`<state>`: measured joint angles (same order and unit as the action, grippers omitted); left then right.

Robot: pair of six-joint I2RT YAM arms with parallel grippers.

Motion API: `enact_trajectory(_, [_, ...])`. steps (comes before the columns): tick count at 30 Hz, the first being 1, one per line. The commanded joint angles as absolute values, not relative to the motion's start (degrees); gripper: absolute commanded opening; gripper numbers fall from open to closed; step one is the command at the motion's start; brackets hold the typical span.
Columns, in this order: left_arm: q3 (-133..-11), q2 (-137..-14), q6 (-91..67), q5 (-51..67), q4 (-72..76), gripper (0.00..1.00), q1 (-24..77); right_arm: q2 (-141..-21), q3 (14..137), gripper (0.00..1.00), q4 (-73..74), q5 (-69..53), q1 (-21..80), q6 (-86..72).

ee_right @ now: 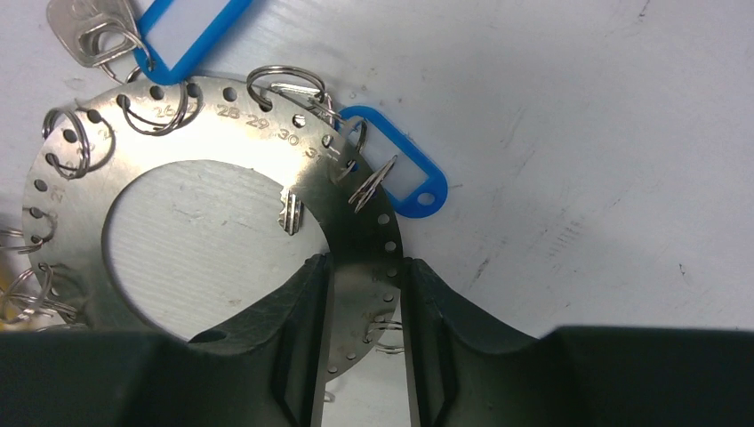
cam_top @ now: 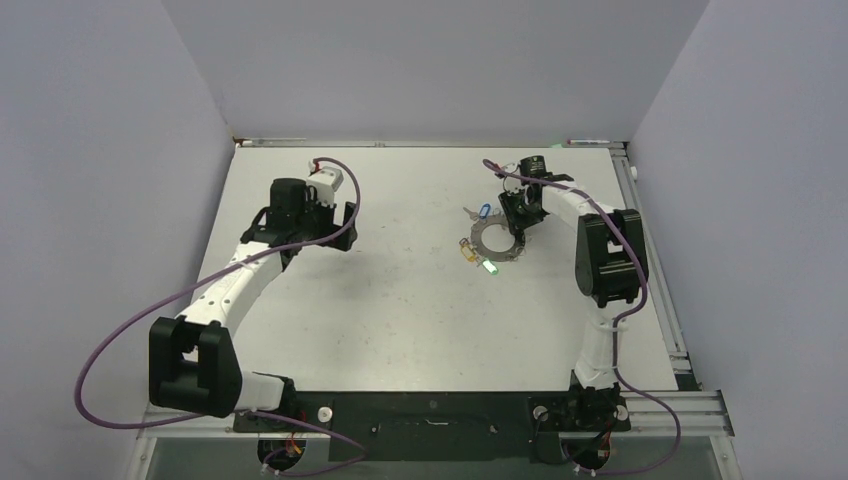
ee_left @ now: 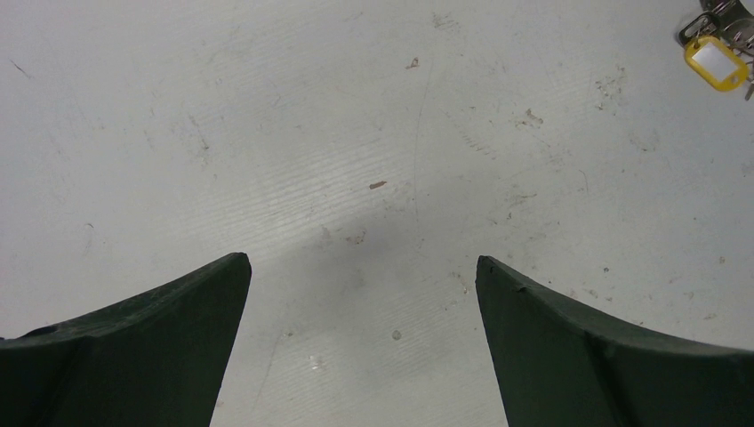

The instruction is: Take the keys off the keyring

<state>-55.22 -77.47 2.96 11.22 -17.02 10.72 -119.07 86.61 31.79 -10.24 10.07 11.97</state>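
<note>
The keyring [ee_right: 222, 124] is a flat silver metal ring with numbered holes, lying on the table [cam_top: 400, 300] at the back right [cam_top: 497, 240]. Small split rings hang from its holes with keys [ee_right: 84, 31] and blue tags [ee_right: 400, 173]. Green [cam_top: 489, 267], yellow [cam_top: 466, 250] and blue [cam_top: 485, 211] tags lie around it. My right gripper [ee_right: 366, 262] straddles the ring's band, one finger inside the hole and one outside, both against its edges. My left gripper [ee_left: 363, 260] hovers wide open over bare table at the left [cam_top: 345, 228], holding nothing. A yellow tag [ee_left: 714, 62] shows in its far right corner.
Grey walls close the table at the back and both sides. A metal rail [cam_top: 650, 250] runs along the right edge. Purple cables [cam_top: 120, 340] loop off both arms. The arm bases sit at the near edge.
</note>
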Motion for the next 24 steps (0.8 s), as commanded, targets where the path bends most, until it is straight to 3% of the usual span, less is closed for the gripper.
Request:
enact_trajectory(1, [-60.75,-80.11,1.48,15.32,-17.68,0.96,10.81,-118.05,87.68,0.21,33.75,-9.44,12.57,14.19])
enact_trajectory(3, [-61.56,-81.09,0.8,18.4,-17.63,0.96,10.76,-116.41,86.94,0.17,32.74,-8.38,14.44,15.64])
enact_trajectory(15, [-66.19,-90.26,-5.87,35.11,-13.68,0.96,10.47,-108.23,84.85,0.13,29.92,-6.86,24.82,19.94])
enact_trajectory(24, [-67.01,-99.58,-16.36,48.14,-1.3,0.96,10.84,-103.1,83.95,0.11,29.22,-9.75,30.32,20.63])
